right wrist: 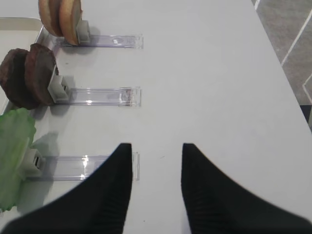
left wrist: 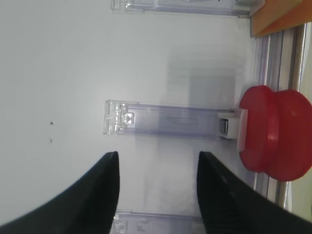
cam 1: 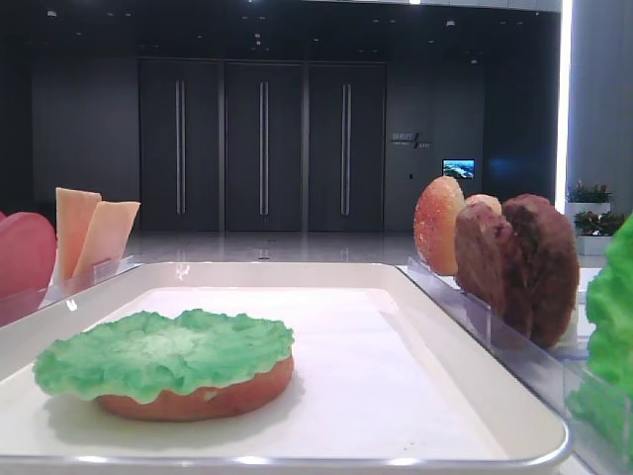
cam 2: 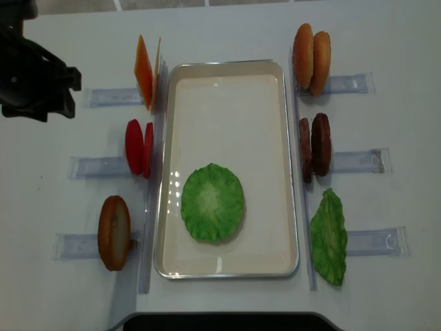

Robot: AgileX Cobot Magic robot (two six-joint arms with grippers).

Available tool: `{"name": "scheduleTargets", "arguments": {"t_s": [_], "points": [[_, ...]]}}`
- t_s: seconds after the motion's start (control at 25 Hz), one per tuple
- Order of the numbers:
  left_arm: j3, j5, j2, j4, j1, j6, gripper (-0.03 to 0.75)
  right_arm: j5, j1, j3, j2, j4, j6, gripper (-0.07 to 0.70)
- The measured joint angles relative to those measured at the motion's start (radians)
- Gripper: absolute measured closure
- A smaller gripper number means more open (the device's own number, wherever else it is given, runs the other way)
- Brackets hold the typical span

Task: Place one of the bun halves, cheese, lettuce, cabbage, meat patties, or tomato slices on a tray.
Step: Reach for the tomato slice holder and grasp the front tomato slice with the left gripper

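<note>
Ruffled bright green lettuce (cam 2: 212, 202) draped over tan bun half (cam 1: 198, 401) near front end of white tray (cam 2: 227, 69), left gripper (left wrist: 156, 161) and right gripper (right wrist: 156, 151) jaws spread, pinching nothing

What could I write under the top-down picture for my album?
Lettuce on a bun half waits on the white tray, with cheese, tomato slices and meat patties standing alongside.
</note>
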Motion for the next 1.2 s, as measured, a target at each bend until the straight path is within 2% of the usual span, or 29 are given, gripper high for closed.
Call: {"name": "scheduleTargets", "arguments": {"t_s": [0.12,0.2,0.28,0.52,0.64,0.84,1.2], "points": [[-0.005,-0.019,0.042,-0.007,-0.012,-0.021,0.319,0.000,0.000,0.000,0.000,0.000,0.000,0.391],[-0.006,-0.021,0.053,-0.005,-0.048,-0.038,0.306,0.000,0.000,0.000,0.000,0.000,0.000,0.391],[-0.006,-0.030,0.055,0.009,-0.108,-0.076,0.291,0.000,0.000,0.000,0.000,0.000,0.000,0.393],[-0.006,-0.047,0.066,0.073,-0.373,-0.265,0.281,0.000,0.000,0.000,0.000,0.000,0.000,0.394],[-0.008,-0.051,0.087,0.094,-0.449,-0.341,0.281,0.000,0.000,0.000,0.000,0.000,0.000,0.394],[-0.008,-0.054,0.121,0.117,-0.465,-0.384,0.281,0.000,0.000,0.000,0.000,0.000,0.000,0.394],[-0.009,-0.088,0.207,0.179,-0.465,-0.439,0.281,0.000,0.000,0.000,0.000,0.000,0.000,0.394]]}}
